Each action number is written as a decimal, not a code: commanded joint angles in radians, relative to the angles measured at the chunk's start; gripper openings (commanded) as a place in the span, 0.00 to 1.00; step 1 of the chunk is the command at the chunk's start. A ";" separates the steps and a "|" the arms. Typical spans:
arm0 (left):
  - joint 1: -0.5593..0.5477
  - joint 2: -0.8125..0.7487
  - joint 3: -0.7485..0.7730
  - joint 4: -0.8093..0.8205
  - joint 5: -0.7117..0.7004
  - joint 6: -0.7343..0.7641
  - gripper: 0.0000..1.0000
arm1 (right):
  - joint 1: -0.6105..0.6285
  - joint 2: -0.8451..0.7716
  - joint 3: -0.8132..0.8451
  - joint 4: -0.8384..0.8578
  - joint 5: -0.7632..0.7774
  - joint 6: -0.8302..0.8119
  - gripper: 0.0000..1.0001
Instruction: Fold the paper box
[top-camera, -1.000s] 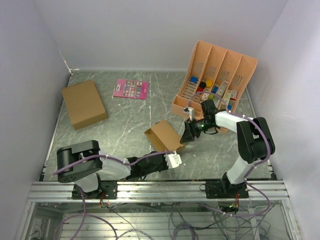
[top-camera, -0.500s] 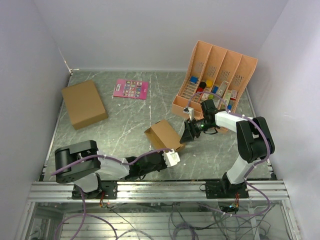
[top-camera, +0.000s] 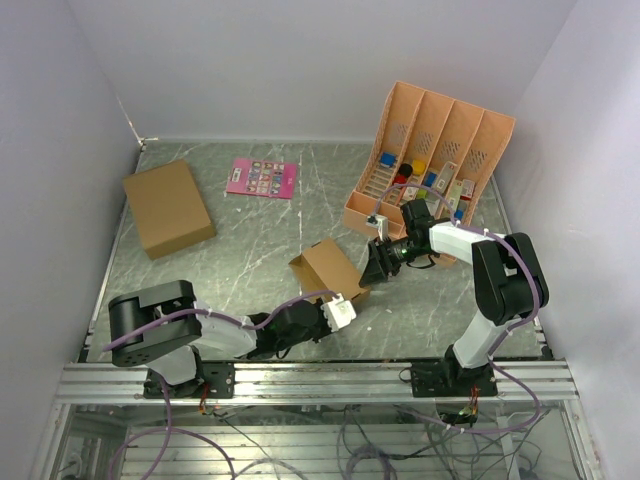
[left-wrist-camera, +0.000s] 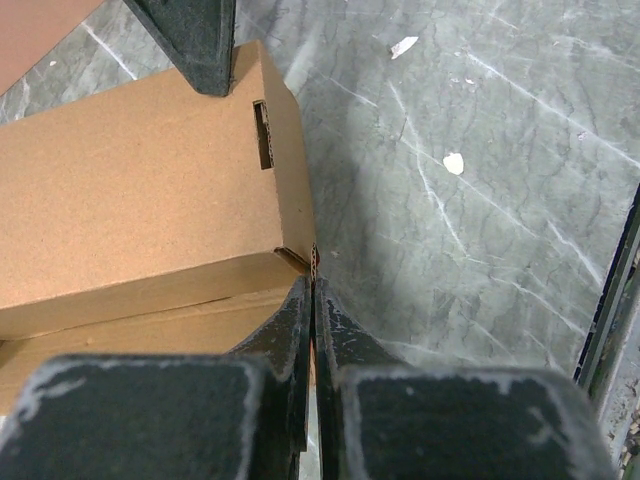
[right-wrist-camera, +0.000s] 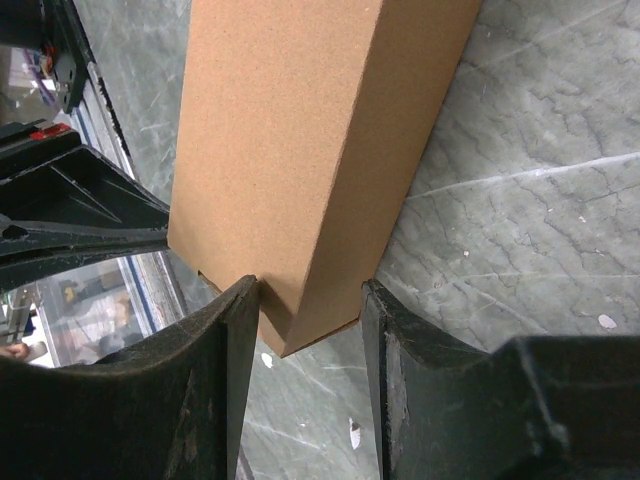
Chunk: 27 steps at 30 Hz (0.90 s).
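The paper box (top-camera: 328, 270), a small brown carton, sits tilted near the middle of the table. My left gripper (top-camera: 349, 298) is at its near corner. In the left wrist view the fingers (left-wrist-camera: 296, 310) are pressed together with a thin cardboard edge pinched between them, below the box (left-wrist-camera: 140, 190). My right gripper (top-camera: 373, 268) holds the box's right end. In the right wrist view the box (right-wrist-camera: 290, 130) has its corner between the two fingers (right-wrist-camera: 240, 330), which bear on opposite faces. The far finger of the right gripper shows at the top of the left wrist view.
A larger brown cardboard box (top-camera: 167, 207) lies at the back left, with a pink card (top-camera: 262, 177) beyond the middle. An orange slotted organizer (top-camera: 430, 160) with small items stands at the back right, just behind my right arm. The metal rail (top-camera: 320, 380) runs along the near edge.
My left wrist has shifted slightly left and towards the box. The box and the right gripper have stayed almost still.
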<state>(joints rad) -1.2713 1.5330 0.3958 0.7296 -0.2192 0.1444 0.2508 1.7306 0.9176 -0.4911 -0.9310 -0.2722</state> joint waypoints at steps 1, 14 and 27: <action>0.006 -0.023 -0.022 0.041 0.006 -0.026 0.07 | 0.000 0.030 0.006 0.023 0.113 -0.032 0.43; 0.012 -0.037 -0.041 0.063 0.006 -0.045 0.07 | 0.002 0.039 0.009 0.021 0.121 -0.033 0.43; 0.018 -0.045 -0.060 0.086 0.005 -0.061 0.07 | 0.007 0.047 0.012 0.020 0.127 -0.032 0.43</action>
<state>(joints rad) -1.2591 1.5108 0.3553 0.7624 -0.2195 0.1066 0.2573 1.7405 0.9264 -0.4950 -0.9287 -0.2680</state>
